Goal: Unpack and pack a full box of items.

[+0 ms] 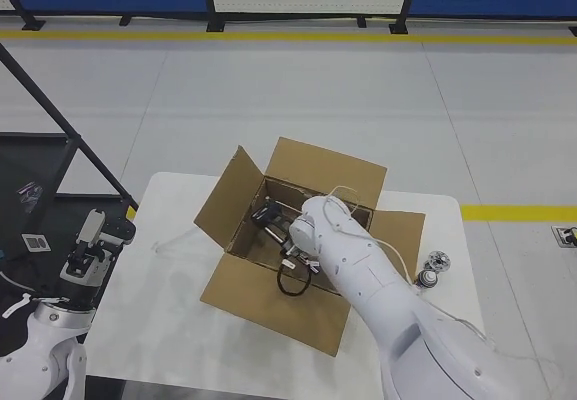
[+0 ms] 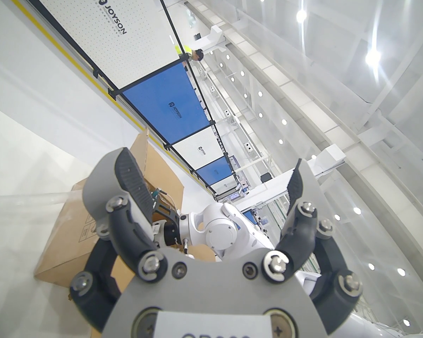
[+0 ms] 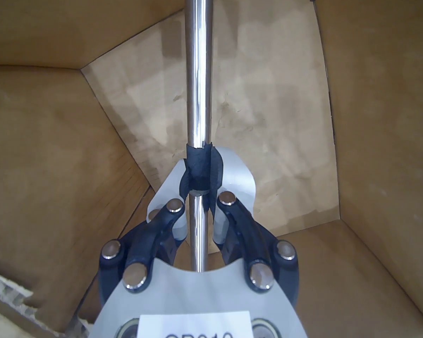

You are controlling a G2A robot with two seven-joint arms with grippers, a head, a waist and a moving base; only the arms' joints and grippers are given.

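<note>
The right gripper [image 3: 201, 174] is clamped on a slim polished steel rod [image 3: 197, 72] inside the open brown cardboard box [image 1: 273, 305] at the white table's [image 1: 158, 320] middle; the rod's long axis is set crosswise between that gripper's fingers, its far end hidden; the left gripper [image 2: 213, 170], spread wide and empty, is found by the table's left edge, well apart.

I am working in a large industrial hall, at a white desk [image 1: 158, 320] standing on a pale coated floor [image 1: 298, 95]. A yellow line [image 1: 268, 36] is running along blue and white partition panels [image 2: 162, 103], and rows of ceiling lights [image 2: 372, 57] are shining high overhead.
</note>
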